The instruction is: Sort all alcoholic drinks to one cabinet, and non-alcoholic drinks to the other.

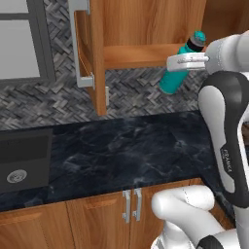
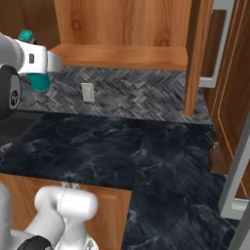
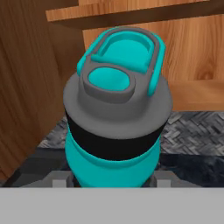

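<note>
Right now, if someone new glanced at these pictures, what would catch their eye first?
Probably the teal bottle, tilted in mid-air, held in the gripper just in front of the open wall cabinet's shelf. Next would be the bare black marble counter below, with a dark sink at its left end.

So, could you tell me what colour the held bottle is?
Teal bottle with a grey cap; hand view shows it best.

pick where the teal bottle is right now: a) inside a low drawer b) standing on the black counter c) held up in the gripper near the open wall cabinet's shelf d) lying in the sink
c: the teal bottle hangs tilted in the gripper, off the counter, beside the cabinet shelf.
</note>
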Tool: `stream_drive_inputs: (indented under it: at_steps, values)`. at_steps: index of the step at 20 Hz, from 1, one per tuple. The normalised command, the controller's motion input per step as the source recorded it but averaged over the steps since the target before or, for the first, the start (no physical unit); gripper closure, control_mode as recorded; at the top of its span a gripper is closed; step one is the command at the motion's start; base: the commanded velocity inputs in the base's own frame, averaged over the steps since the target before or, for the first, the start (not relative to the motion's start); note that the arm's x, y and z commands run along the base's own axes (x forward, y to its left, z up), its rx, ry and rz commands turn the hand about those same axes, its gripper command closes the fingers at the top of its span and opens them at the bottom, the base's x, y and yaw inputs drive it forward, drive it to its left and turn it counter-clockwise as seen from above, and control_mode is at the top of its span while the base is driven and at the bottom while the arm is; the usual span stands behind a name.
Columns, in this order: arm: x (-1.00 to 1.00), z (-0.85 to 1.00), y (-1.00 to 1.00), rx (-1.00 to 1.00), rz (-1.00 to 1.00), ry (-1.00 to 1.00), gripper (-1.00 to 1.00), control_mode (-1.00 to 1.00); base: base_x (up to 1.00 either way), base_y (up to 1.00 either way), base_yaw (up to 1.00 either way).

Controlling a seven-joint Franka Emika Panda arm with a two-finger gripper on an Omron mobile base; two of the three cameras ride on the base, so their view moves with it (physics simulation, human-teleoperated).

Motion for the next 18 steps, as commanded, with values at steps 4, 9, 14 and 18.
stream_drive_inputs:
  at_steps: [4,9,14,18]
  values:
    - [0.63,0.37,0.05,0.0,0.0,-0.06,1.0,-1.0,0.0,0.0,0.0]
    - [0.72,0.13,0.23,-0.03,0.0,-0.04,1.0,-1.0,0.0,0.0,0.0]
    - [0.74,0.05,0.19,-0.05,0.0,-0.08,1.0,-1.0,0.0,0.0,0.0]
    - [0.99,-0.11,0.03,-0.01,0.0,0.0,1.0,-1.0,0.0,0.0,0.0]
